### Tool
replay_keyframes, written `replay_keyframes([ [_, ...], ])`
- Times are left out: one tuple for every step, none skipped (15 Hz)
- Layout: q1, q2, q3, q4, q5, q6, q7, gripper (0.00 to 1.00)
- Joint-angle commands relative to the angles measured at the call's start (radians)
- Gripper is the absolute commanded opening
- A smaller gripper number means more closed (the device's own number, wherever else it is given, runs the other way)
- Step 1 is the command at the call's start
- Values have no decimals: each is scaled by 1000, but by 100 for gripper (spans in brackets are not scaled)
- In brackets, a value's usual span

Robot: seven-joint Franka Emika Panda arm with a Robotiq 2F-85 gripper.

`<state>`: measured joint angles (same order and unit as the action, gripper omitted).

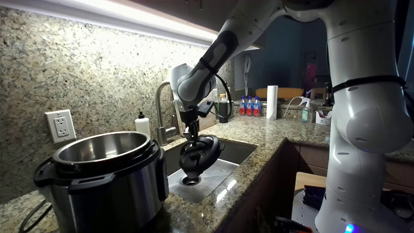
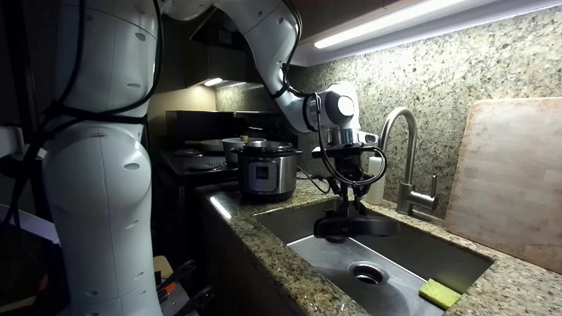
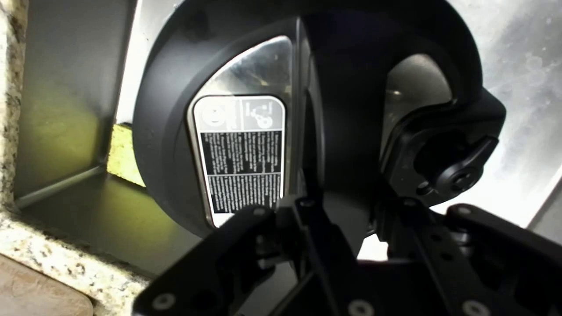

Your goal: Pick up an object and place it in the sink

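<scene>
Lid [image 2: 351, 228] hangs above the sink [image 2: 320, 252], left of the sponge [image 2: 439, 293] in an exterior view, its handle [image 3: 347, 96] squeezed by the gripper [image 2: 350, 205], probably because this narrow part is easiest to hold.

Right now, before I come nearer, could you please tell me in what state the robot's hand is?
Hand: closed, holding the black lid by its top handle.

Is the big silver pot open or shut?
Open: in an exterior view you see inside the pot, and the black lid hangs from the pincer above the floor of the sink.
</scene>
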<state>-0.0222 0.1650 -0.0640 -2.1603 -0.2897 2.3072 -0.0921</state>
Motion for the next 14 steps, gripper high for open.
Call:
replay_keyframes([
  [-14,-15,1,12,-38,18,-93,13],
  [-15,-15,1,12,-36,17,-111,13],
  [-16,-15,2,13,-35,12,-133,13],
  [-19,-15,3,14,-30,10,-164,13],
  [-19,-14,3,15,-32,7,-186,13],
  [-20,-14,3,16,-31,5,-206,13],
  [-22,-13,5,17,-25,3,-232,13],
  [-23,-13,5,18,-25,2,-254,13],
  [-25,-12,6,18,-24,4,-275,13],
  [-26,-11,6,18,-22,9,-291,13],
  [-27,-11,6,17,-21,11,-305,13],
  [-28,-10,6,18,-22,12,-317,13],
  [-29,-9,7,19,-18,11,-332,13],
  [-31,-9,8,20,-16,10,-347,13],
])
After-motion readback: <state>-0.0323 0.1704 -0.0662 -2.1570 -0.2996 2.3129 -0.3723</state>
